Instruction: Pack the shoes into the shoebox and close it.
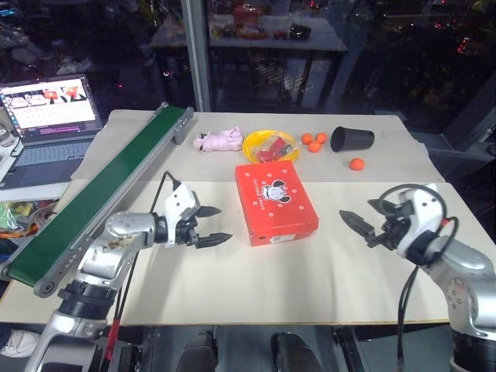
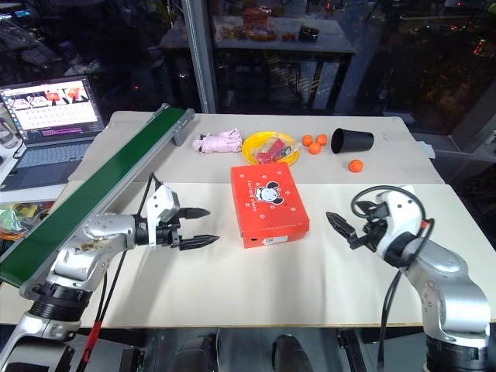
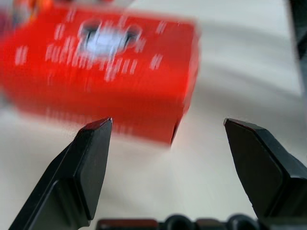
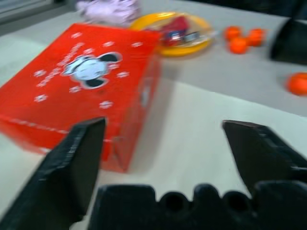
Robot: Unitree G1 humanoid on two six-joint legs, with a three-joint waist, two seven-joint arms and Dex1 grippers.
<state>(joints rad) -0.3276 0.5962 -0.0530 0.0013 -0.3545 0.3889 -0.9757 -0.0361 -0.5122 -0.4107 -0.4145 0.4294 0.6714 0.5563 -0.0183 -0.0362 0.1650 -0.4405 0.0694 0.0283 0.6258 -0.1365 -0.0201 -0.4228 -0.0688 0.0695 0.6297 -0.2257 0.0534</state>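
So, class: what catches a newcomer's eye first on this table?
The closed red-orange shoebox at the table's middle, between the open left gripper and open right gripper. Behind it sit a yellow plate and a pink plush toy.

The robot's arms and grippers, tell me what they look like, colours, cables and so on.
Both arms are silver-grey metal with black joints. Each wrist carries a white housing, and the left gripper and right gripper each have two black, pointed fingers. Black cables loop along both forearms, and a red cable hangs below the left arm.
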